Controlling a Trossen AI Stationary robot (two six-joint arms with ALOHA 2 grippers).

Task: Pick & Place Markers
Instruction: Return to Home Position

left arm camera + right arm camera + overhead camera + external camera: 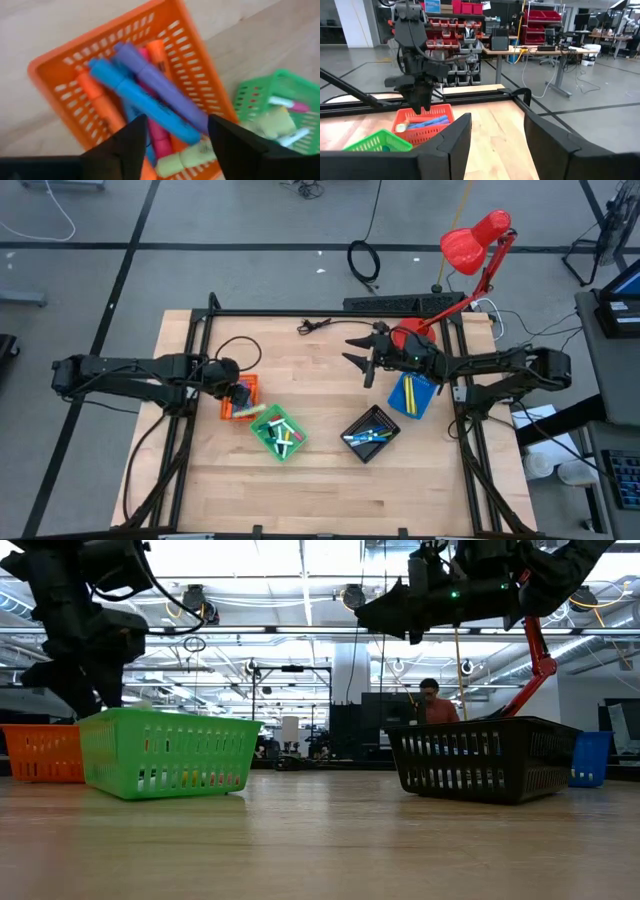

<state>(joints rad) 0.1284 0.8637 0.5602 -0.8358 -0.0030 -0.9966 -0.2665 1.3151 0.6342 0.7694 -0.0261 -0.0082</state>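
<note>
- Two end effectors need parking, and both look empty. The left end effector hangs just above the orange basket, fingers apart with nothing between them.
- The markers lie piled inside that basket: blue, purple, orange, pink and a yellow-green one. More of them show in the green basket and the black basket.
- Lift the left arm straight up first, so the fingers clear the basket's rim before the arm swings back.
- A low sideways pull could catch the rim. That might drag the light basket into the green one just beside it.
- Keep the fingers apart on the way, since there is nothing to carry and closing gains nothing.
- The right end effector, fingers also apart, is held high over the back of the table, well clear of every basket.
- It should be able to fold back freely, though the red lamp stands close behind that arm, so retract along the arm's own line.
</note>
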